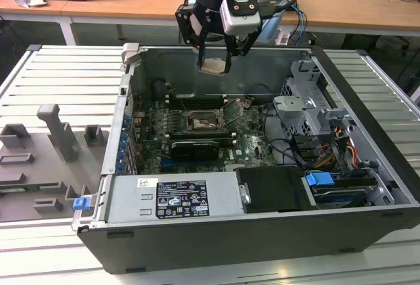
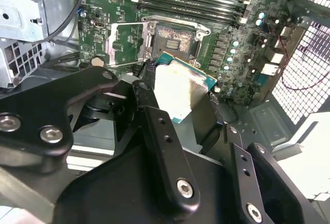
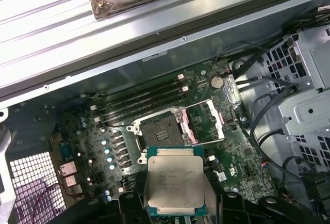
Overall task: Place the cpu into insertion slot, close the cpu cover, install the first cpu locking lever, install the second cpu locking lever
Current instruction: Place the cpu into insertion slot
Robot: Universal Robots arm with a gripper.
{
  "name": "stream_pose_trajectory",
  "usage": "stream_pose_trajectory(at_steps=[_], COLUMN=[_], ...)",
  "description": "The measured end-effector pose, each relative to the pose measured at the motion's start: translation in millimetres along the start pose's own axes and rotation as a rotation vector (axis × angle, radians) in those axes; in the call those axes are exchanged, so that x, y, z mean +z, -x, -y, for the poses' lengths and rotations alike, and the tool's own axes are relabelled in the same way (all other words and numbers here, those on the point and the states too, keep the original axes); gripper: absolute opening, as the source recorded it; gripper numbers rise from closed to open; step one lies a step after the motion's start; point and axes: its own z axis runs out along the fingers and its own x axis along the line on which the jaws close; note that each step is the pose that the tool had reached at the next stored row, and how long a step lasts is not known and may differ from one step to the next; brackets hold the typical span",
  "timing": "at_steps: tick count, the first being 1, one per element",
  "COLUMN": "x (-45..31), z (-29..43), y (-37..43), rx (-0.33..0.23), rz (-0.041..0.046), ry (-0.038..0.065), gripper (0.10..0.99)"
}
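Observation:
My gripper (image 1: pixel 215 62) hangs above the open computer case, shut on the cpu (image 1: pixel 215 66), a flat square chip with a silvery face. In the first wrist view the cpu (image 3: pixel 174 180) sits between the black fingers, just short of the insertion slot (image 3: pixel 160 131). That dark square socket lies bare on the green motherboard (image 3: pixel 242 157). The cpu cover (image 3: pixel 209 121), a silvery frame, is swung open beside the slot. In the second wrist view the cpu (image 2: pixel 180 90) is tilted over the board, with the slot (image 2: pixel 172 41) and the cover (image 2: pixel 124 46) beyond it.
The case walls (image 1: pixel 216 239) ring the board. A power supply (image 1: pixel 174 196) lies along the near side, a drive cage (image 1: pixel 305 111) with cables at the exterior view's right. Long memory slots (image 3: pixel 139 102) run next to the socket. A grey fixture (image 1: pixel 59 134) stands outside the case.

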Motion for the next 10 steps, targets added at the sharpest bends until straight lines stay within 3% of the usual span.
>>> stream_pose_trajectory(at_steps=[10], x=[0.1], z=[0.0], y=[0.0], rx=[0.083], rz=[0.0074], ry=[0.002], gripper=[0.525])
